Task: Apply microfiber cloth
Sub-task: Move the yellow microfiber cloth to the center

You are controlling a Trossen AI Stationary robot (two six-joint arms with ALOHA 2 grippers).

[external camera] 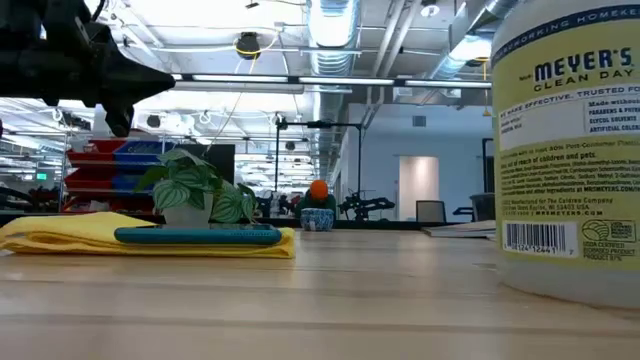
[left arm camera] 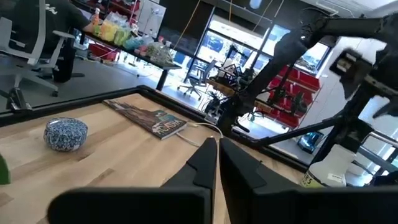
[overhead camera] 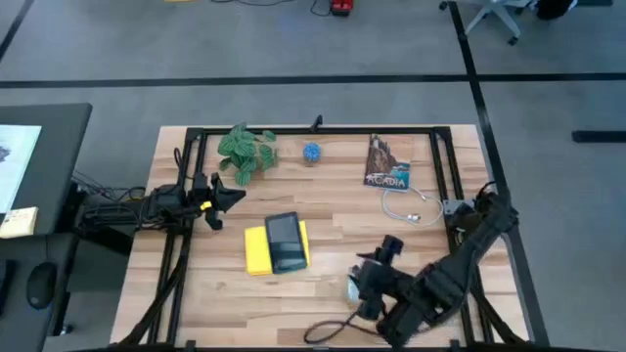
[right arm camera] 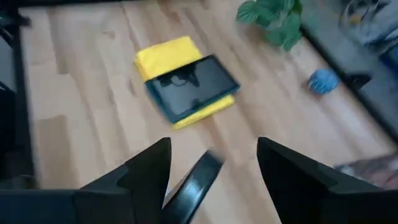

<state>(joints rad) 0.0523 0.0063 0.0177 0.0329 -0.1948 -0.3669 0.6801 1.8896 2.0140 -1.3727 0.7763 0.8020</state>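
**Ana:** Wooden planks make up the counter [overhead camera: 323, 293], and the biggest things over it are the two dark arms. The right tool [right arm camera: 211, 163] hovers near the counter's front right part, its fingers spread wide with nothing between them. The left tool [overhead camera: 223, 200] hangs at the left side beside the potted plant [overhead camera: 245, 152]; its fingers look nearly closed, with only a thin slit between them and nothing held.

**Ben:** And the microfiber cloth [overhead camera: 258, 250]?

**Ana:** It lies flat near the counter's middle, bright yellow, with the dark tablet [overhead camera: 285, 241] resting on its right half. Behind these sit a book [overhead camera: 386, 163], a white cable [overhead camera: 409, 206] and a small blue ball [overhead camera: 311, 153]. A Meyer's cleaner bottle [external camera: 568, 150] stands at the front right, close to the right arm.

**Ben:** What could go wrong?

**Ana:** The tablet pins the cloth. A pull on the free yellow edge would likely drag the tablet along or tip it off. The cloth is floppy, so a shallow pinch may catch only one layer and slip. The right arm could also knock the bottle over as it swings.

**Ben:** Any containers?

**Ana:** Only the plant's pot, holding the leafy plant, and the bottle, whose fill cannot be seen.
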